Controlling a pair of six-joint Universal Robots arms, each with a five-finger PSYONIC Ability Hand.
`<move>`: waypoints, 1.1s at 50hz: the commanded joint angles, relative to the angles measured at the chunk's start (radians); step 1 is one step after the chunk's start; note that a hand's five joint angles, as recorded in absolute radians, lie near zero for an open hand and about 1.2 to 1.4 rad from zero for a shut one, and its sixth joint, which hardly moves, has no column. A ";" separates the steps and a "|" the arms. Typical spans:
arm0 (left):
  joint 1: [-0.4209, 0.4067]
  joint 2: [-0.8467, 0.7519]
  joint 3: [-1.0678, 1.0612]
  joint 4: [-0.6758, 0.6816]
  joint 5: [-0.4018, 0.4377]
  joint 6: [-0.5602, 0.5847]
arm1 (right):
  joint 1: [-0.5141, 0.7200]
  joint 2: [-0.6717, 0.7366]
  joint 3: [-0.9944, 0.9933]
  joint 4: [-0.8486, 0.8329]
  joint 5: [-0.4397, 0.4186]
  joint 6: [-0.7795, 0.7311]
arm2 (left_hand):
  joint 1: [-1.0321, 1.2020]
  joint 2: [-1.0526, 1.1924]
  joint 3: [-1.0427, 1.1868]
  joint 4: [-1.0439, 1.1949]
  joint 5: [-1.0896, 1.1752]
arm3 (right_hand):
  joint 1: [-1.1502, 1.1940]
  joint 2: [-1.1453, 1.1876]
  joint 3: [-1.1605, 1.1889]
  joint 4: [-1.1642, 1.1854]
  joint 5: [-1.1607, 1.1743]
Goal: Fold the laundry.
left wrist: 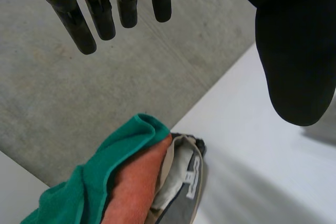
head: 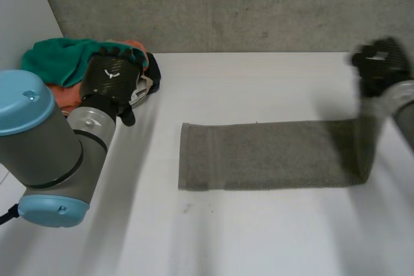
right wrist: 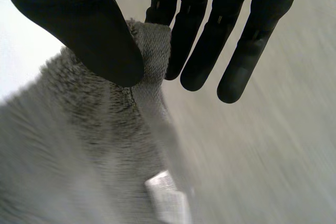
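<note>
**Right hand pinching the towel's end, left hand loose over the pile**

From my station I am watching the right hand (head: 381, 63) holding up one end of the grey towel (head: 272, 156). The rest of the towel is lying flat and stretched out across the middle of the white table (head: 259, 237). Its lifted end is rising steeply at the table's right side.

In the right wrist view, the right hand (right wrist: 89, 24) is pinching the towel's (right wrist: 79, 145) hemmed edge between the thumb and the straight fingers. A white label (right wrist: 168, 195) is showing on the cloth hanging below that grip.

The left hand (head: 115, 79) is hovering at the table's far left corner, over the near edge of the pile of laundry (head: 65, 63) that is sitting against the concrete wall (head: 226, 4). The left arm (head: 45, 153) is reaching up to it from the near left.

In its own wrist view, the left hand (left wrist: 294, 51) is hanging with fingers straight and relaxed, gripping nothing. Beyond its fingertips I am making out a green cloth (left wrist: 100, 177) draped over an orange cloth (left wrist: 139, 187), and a pale garment (left wrist: 181, 179) lying just beside them.
</note>
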 commanded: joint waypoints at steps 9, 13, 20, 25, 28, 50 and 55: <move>-0.011 0.058 0.003 0.004 0.061 -0.135 | 0.495 0.175 0.048 -0.054 -0.183 -0.055 | -0.014 -0.032 -0.037 -0.028 -0.049 | 0.291 0.221 0.208 0.199 0.235; -0.012 0.058 0.011 0.004 0.093 -0.140 | 0.495 0.161 0.053 -0.040 -0.099 -0.040 | -0.014 -0.032 -0.037 -0.028 -0.049 | -0.519 -0.590 -0.603 -0.611 -0.576; -0.025 0.055 0.029 0.005 0.099 -0.138 | 0.327 0.005 0.096 0.050 -0.025 0.197 | -0.014 -0.032 -0.037 -0.028 -0.049 | -0.930 -1.001 -1.014 -1.022 -0.987; -0.042 0.047 0.045 0.007 0.099 -0.138 | 0.224 -0.063 0.142 0.223 -0.052 0.281 | -0.014 -0.032 -0.037 -0.028 -0.049 | -0.930 -1.001 -1.014 -1.022 -0.987; -0.052 0.038 0.051 0.013 0.099 -0.138 | 0.182 -0.060 0.183 0.300 -0.053 0.229 | -0.014 -0.032 -0.037 -0.028 -0.049 | -0.930 -1.001 -1.014 -1.022 -0.987; -0.071 0.054 0.037 0.025 0.091 -0.132 | 0.250 -0.023 0.064 0.152 0.017 0.181 | -0.014 -0.032 -0.037 -0.028 -0.049 | 0.291 0.221 0.208 0.199 0.235; -0.057 0.069 0.031 0.017 0.090 -0.134 | 0.412 0.026 0.036 0.135 -0.055 0.222 | -0.014 -0.032 -0.037 -0.028 -0.049 | 0.291 0.221 0.208 0.199 0.235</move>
